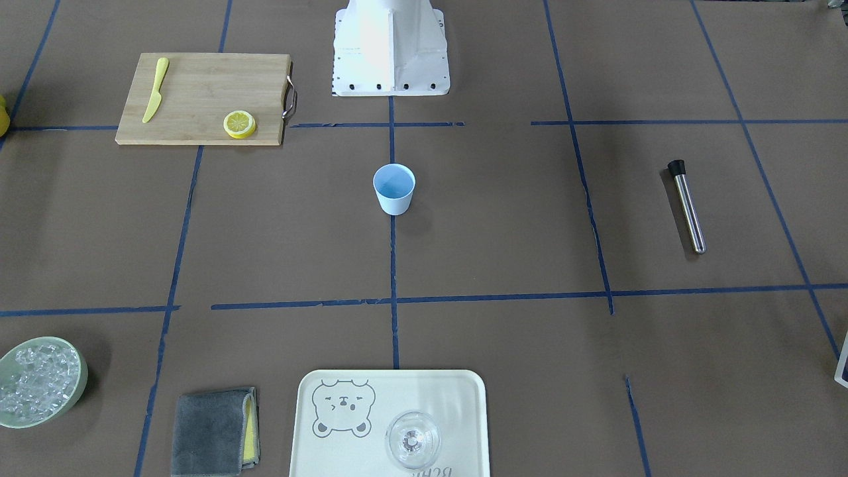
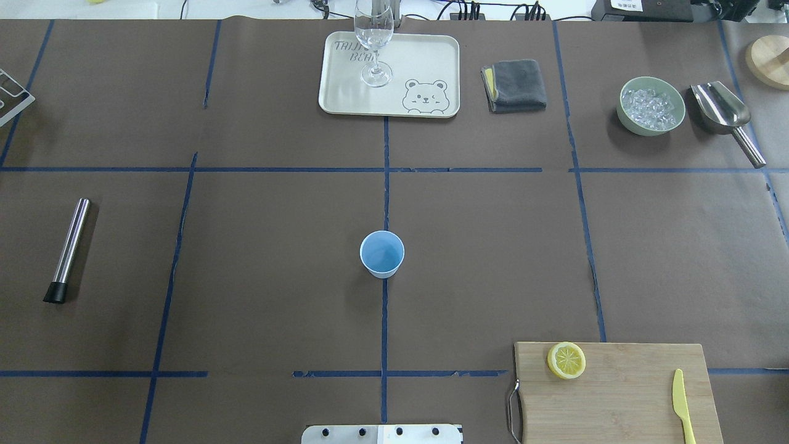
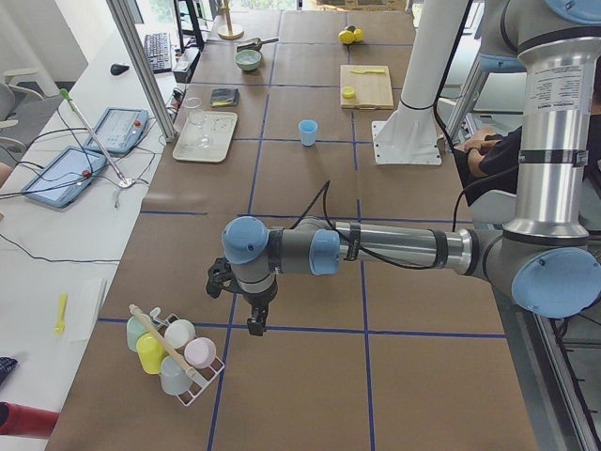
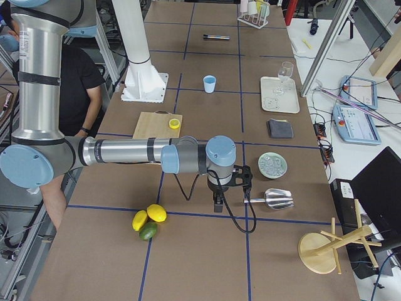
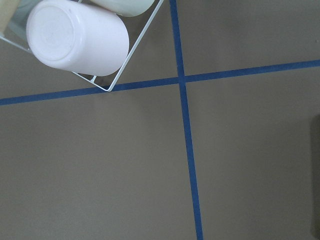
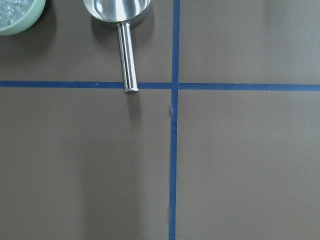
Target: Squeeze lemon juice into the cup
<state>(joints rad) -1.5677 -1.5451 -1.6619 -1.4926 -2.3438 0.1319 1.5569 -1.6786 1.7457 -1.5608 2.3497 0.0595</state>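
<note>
While downward, left gripper (image 3: 254,323), right gripper (image 4: 217,203).

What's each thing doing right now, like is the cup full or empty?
lemon slice: lying flat on the cutting board.
cup: upright, looks empty.
glass: upright on the tray, looks empty.
bowl: filled with ice.
cloth: folded.
knife: lying flat on the board.
left claw: above the table, open or shut unclear.
right claw: above the table, unclear too.
</note>
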